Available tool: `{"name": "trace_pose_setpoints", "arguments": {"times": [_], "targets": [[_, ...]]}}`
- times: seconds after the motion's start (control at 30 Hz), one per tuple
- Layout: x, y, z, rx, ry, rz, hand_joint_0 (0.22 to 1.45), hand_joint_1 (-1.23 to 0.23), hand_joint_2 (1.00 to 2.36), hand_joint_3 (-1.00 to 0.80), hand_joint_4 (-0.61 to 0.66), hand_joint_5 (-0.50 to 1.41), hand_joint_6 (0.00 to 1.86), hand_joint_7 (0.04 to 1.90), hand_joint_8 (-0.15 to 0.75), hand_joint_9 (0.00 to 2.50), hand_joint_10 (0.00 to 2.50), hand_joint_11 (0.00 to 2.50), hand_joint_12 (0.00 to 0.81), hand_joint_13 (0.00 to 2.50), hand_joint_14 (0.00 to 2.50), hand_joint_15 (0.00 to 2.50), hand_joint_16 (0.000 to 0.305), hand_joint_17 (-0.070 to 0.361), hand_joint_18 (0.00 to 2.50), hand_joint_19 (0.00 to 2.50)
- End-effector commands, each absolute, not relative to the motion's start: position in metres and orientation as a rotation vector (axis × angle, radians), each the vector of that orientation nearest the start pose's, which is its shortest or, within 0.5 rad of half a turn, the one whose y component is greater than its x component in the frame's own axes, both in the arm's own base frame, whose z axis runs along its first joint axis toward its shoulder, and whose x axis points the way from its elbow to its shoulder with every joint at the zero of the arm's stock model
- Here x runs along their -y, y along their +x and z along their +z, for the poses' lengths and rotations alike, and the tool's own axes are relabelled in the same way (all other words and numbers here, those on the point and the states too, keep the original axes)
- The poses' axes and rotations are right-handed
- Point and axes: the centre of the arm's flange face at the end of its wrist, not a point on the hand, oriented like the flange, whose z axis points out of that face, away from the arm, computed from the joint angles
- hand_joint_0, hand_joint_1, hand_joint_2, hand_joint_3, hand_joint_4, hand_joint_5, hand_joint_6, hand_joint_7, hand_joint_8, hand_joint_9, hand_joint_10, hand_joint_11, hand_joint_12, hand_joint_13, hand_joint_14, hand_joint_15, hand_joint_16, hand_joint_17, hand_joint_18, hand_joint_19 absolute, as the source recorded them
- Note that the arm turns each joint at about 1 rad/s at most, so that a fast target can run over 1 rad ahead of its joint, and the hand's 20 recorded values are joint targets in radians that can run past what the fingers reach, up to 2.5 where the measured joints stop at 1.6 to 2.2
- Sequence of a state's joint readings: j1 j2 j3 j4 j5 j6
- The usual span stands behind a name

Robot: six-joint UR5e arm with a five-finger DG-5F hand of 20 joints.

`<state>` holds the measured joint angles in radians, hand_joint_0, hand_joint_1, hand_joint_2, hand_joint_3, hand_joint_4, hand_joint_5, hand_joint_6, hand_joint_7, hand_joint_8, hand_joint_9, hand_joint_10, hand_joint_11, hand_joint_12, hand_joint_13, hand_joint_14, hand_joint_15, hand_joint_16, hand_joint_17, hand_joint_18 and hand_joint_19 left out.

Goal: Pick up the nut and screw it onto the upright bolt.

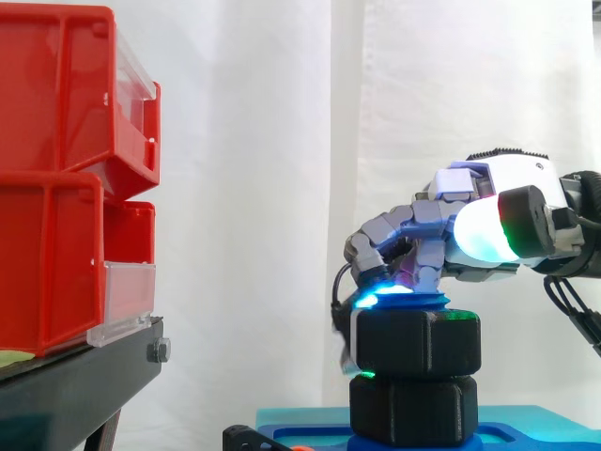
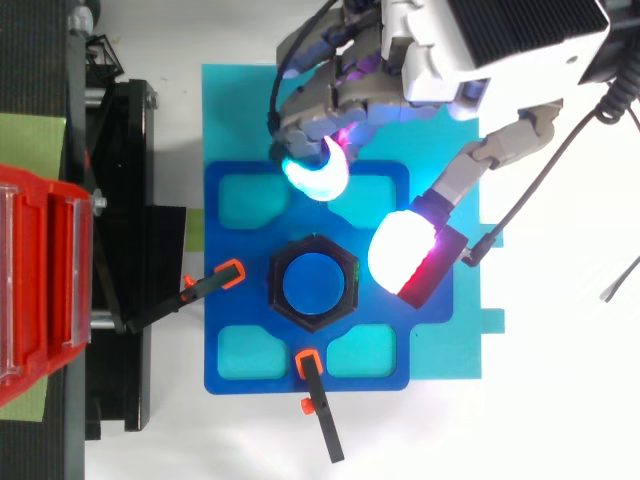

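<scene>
A black hex nut sits on the upright blue bolt, stacked above a second black hex piece. My hand hovers just above and behind the nut. Its curved fingers glow cyan by the nut's far top edge. The glowing thumb is spread out to the nut's right. In the top view, gaps separate both from the nut, and nothing is held.
The bolt stands in a blue fixture plate on a cyan mat, held by two black clamps with orange tips. Red bins on a black stand rise at the left.
</scene>
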<state>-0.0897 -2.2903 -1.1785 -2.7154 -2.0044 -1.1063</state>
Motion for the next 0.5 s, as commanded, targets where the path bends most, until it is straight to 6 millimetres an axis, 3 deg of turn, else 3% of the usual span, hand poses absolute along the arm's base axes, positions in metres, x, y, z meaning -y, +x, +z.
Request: {"name": "trace_pose_setpoints", "arguments": {"times": [0.0, 0.17, 0.47], "targets": [[0.158, 0.741, 0.268, -1.501, 0.051, 0.622, 0.46, -0.21, 1.00, -0.50, 0.30, -0.07, 0.50, 0.93, 0.290, 0.95, 0.00, 0.00, 0.318, 0.68, 0.00, 0.00, 0.035, 0.079, 0.43, 0.19], [0.151, 0.749, 0.281, -1.444, -0.011, 0.641, 0.45, -0.21, 1.00, -0.50, 0.22, -0.15, 0.50, 0.66, 0.269, 0.78, 0.00, 0.00, 0.322, 0.59, 0.00, 0.00, 0.036, 0.082, 0.33, 0.16], [0.136, 0.753, 0.282, -1.417, -0.049, 0.662, 0.45, -0.21, 1.00, -0.50, 0.23, -0.15, 0.50, 0.62, 0.267, 0.77, 0.00, 0.00, 0.323, 0.58, 0.00, 0.00, 0.037, 0.083, 0.32, 0.17]]}}
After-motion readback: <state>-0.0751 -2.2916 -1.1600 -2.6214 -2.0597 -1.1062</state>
